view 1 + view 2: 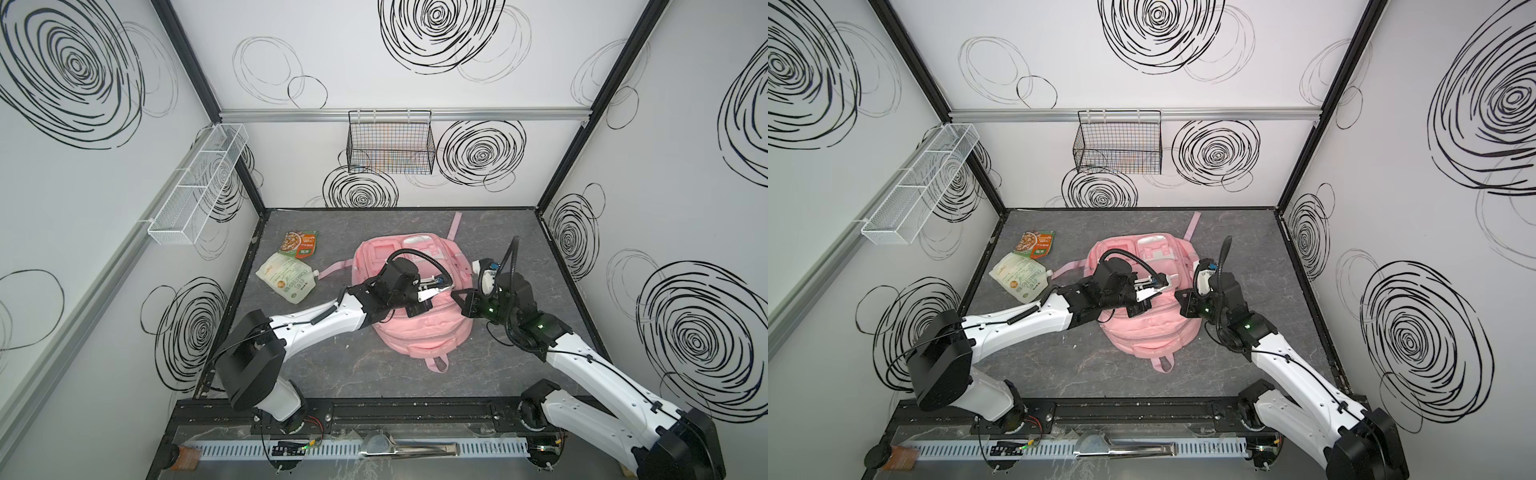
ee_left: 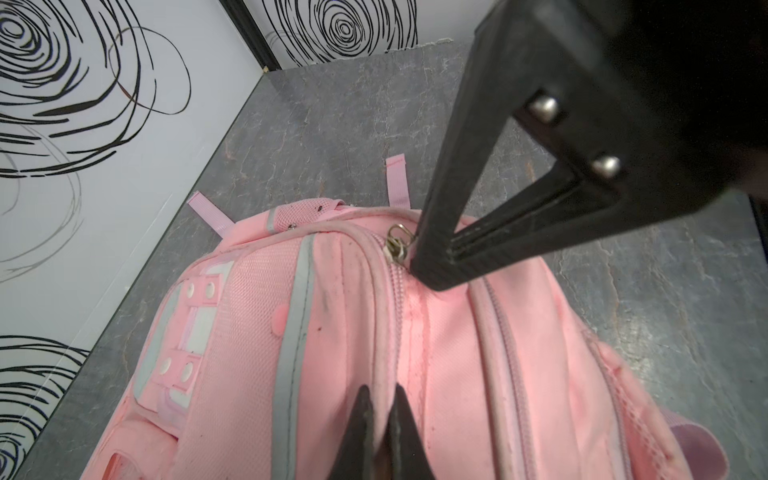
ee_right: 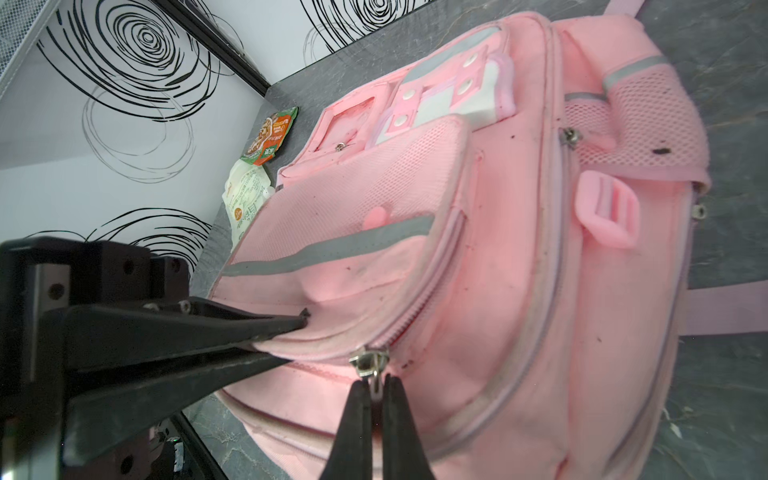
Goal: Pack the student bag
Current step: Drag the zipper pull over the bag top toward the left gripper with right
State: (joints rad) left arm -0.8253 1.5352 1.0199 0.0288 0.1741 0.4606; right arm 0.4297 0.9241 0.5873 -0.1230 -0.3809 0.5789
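The student bag [image 1: 419,336] [image 1: 1142,336], a big pink backpack, lies flat on the grey floor with its front pockets facing up. In the left wrist view my left gripper [image 2: 382,392] is shut on a raised fold of the bag [image 2: 457,353] beside a zipper track. In both top views the left gripper [image 1: 430,308] [image 1: 1148,307] sits over the bag's middle. My right gripper [image 3: 376,380] is shut on the metal zipper pull [image 3: 370,361] of that same zipper. From the right it reaches the bag's edge in both top views [image 1: 454,293] [image 1: 1177,295].
An orange-green food pouch [image 1: 300,243] and a white pouch [image 1: 286,276] lie left of the bag near the left wall. A black wire basket [image 1: 390,145] hangs on the back wall, a white mesh basket [image 1: 195,187] on the left wall.
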